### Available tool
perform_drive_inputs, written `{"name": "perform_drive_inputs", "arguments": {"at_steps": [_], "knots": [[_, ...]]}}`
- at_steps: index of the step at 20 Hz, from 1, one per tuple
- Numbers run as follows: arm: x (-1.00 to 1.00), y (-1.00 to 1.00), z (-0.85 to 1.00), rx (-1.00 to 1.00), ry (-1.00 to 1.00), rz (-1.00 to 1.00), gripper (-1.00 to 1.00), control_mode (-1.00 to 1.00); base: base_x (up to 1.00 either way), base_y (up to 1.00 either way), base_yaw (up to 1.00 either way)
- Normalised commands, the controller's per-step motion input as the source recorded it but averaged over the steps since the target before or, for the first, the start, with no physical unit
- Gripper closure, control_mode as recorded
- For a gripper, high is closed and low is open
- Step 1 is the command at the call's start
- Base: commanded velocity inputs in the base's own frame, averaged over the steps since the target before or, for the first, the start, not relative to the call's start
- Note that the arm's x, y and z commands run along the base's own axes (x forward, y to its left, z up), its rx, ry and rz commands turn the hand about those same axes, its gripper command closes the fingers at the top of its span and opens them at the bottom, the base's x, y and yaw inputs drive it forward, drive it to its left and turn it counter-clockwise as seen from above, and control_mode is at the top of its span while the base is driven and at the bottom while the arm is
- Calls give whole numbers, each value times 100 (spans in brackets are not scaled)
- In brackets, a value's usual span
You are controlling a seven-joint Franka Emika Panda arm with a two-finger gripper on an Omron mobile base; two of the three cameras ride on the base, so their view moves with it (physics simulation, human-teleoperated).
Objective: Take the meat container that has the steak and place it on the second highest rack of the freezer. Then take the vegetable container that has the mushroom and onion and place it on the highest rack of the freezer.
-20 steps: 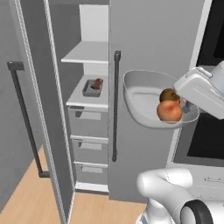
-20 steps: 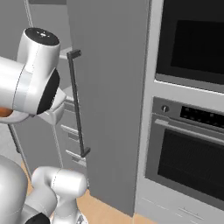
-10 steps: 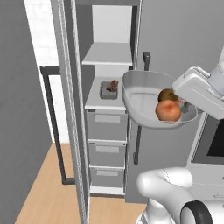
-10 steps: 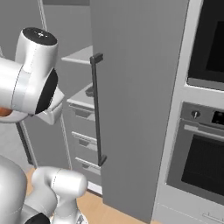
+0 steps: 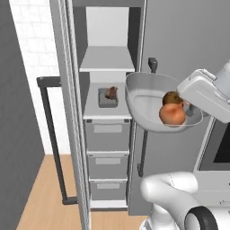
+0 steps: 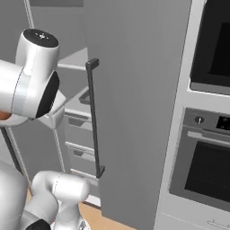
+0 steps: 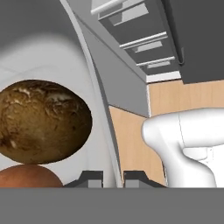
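Note:
The vegetable container (image 5: 146, 101) is a pale grey bowl held in the air just right of the open freezer (image 5: 108, 49). In it lie the orange-tan onion (image 5: 172, 115) and the dark brown mushroom (image 5: 171, 97). My gripper (image 7: 113, 178) is shut on the bowl's right rim, which runs up between the fingertips (image 7: 90, 178). The mushroom (image 7: 43, 119) and the onion (image 7: 25, 176) lie just left of them. The meat container (image 5: 108, 99), a small grey tray with the steak (image 5: 111, 92), sits on the lower white shelf. The highest rack (image 5: 108, 60) above it is bare.
The freezer's door (image 5: 67, 117) stands open at the left with its dark handle (image 5: 49, 134). Three grey drawers (image 5: 108, 164) lie under the shelves. A grey door with a dark bar handle (image 6: 93, 117) is right of the freezer, and ovens (image 6: 202, 170) further right.
The whole picture has shifted, so the base has driven: the freezer has slid right into the middle of the left base view. The bowl stays held in the same place relative to the arm.

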Motion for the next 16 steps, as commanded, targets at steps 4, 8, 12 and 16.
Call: {"name": "perform_drive_inputs", "arguments": {"at_steps": [4, 8, 12, 16], "knots": [[0, 0, 0, 0, 0, 0, 100, 100, 62, 36, -23], [0, 0, 0, 0, 0, 0, 100, 100, 33, 54, -20], [0, 0, 0, 0, 0, 0, 100, 100, 20, 7, -15], [0, 0, 0, 0, 0, 0, 100, 100, 23, 4, -15]]}}
